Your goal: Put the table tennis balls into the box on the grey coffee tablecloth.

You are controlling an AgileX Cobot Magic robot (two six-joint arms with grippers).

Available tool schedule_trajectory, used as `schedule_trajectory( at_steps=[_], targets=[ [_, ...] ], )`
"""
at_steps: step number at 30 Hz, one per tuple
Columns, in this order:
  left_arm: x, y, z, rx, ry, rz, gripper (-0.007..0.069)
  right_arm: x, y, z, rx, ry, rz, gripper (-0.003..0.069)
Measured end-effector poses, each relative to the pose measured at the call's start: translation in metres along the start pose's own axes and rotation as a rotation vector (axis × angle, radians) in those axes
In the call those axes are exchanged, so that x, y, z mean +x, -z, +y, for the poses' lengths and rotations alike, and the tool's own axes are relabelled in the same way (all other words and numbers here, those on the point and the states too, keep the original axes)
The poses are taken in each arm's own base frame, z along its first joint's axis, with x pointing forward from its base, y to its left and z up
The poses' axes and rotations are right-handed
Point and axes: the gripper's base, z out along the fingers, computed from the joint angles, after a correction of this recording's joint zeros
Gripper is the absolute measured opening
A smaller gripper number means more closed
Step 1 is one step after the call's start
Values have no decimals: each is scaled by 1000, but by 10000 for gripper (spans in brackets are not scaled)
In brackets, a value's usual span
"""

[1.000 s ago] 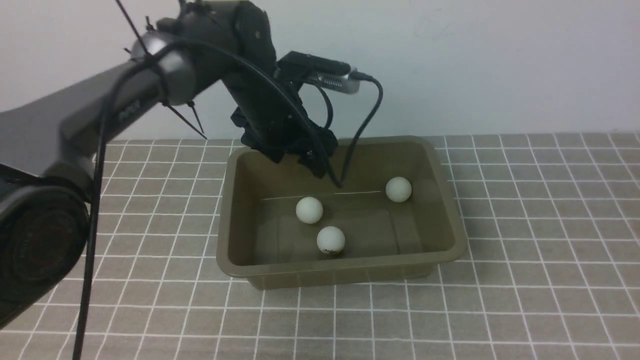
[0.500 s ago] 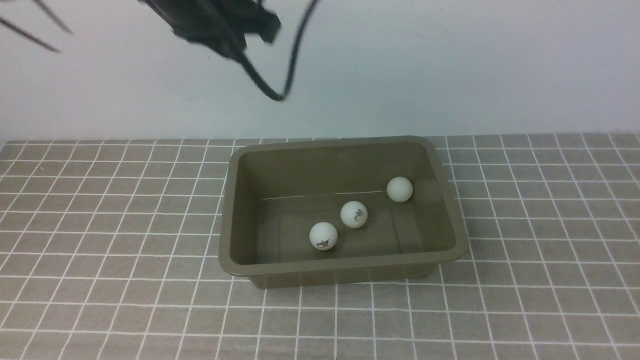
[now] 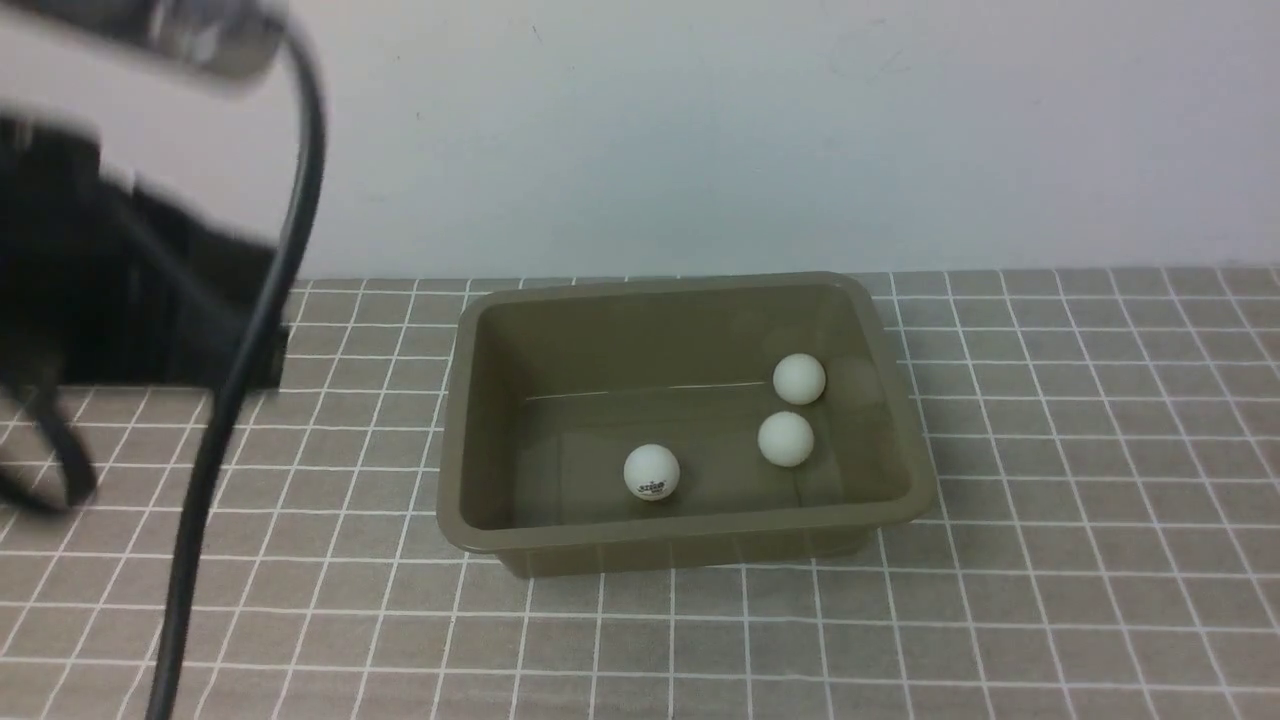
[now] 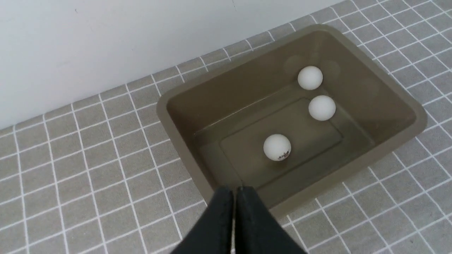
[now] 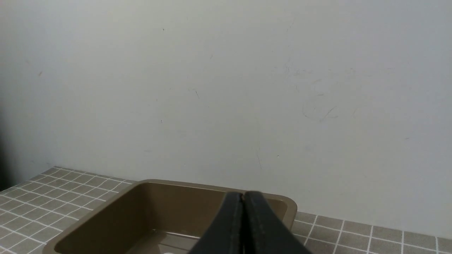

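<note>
Looks basically done

All three table tennis balls (image 3: 785,439) sit inside the box (image 3: 452,440) on the grey coffee tablecloth (image 3: 1050,500); left end effector (image 4: 235,192) and right end effector (image 5: 243,197) are both closed, holding nothing.

Three table tennis balls (image 3: 651,472) (image 3: 786,439) (image 3: 799,379), one box (image 3: 700,553), one tablecloth (image 3: 1050,580).

One small matte white plastic ball (image 3: 651,470), lying nearest the front wall inside an olive-brown rectangular plastic tub (image 3: 480,400), carries a tiny dark printed mark, too small to read. Nothing else bears writing.
</note>
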Motion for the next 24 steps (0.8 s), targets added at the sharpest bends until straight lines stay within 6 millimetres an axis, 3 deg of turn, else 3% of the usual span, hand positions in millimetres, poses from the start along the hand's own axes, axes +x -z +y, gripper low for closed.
schedule_trajectory(
  at_steps=[2,8,12,24],
  targets=[
    [34,0,-2,19,30,-16,-5,0,0,0,0,2,0,-13],
    [73,5,-5,63,92,-14,-5,0,0,0,0,2,0,-13],
    [84,4,-4,51,67,0,-5,0,0,0,0,2,0,-13],
    [89,10,1,-5,-22,-79,-5,0,0,0,0,3,-1,-13]
  ],
)
